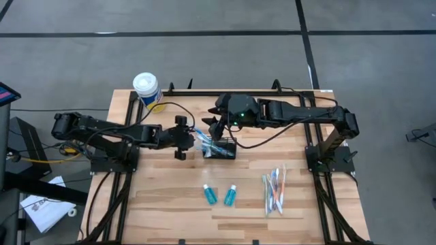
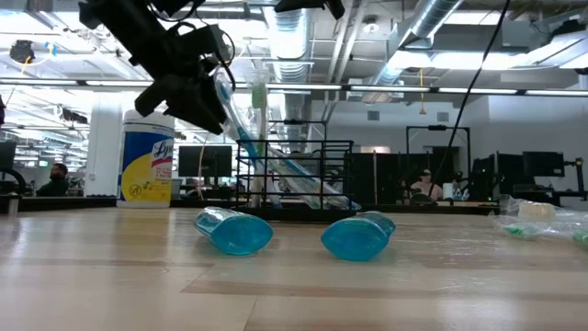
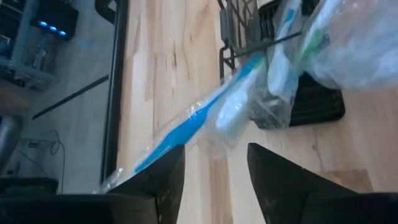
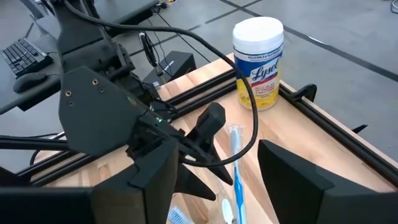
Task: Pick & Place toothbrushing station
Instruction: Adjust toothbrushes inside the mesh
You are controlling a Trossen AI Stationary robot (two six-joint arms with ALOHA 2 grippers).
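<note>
The black wire-mesh basket [image 1: 221, 151] stands at the table's middle and shows in the low view [image 2: 294, 175]. A blue toothbrush in a clear wrapper [image 3: 186, 124] leans slanted out of it, one end inside, resting on the rim [image 2: 266, 156]. My left gripper [image 3: 214, 168] [image 1: 187, 137] is open at the brush's raised end, left of the basket. My right gripper [image 4: 217, 168] is open and empty, high above the basket [image 1: 214, 128]. Two teal tubes [image 1: 210, 195] [image 1: 230, 195] lie on the table nearer the front. My left gripper's fingers stand apart. The wrapped brush's raised end [image 3: 134, 168] lies beside one fingertip [image 3: 168, 177]. Whether that finger touches the wrapper, I cannot tell. The brush leans on the basket's rim.
A white-lidded canister with a yellow label [image 1: 147, 90] stands at the far left corner. Several wrapped toothbrushes [image 1: 274, 190] lie at the front right. Bare wood lies at the front left. The two arms' grippers are at different heights over the basket.
</note>
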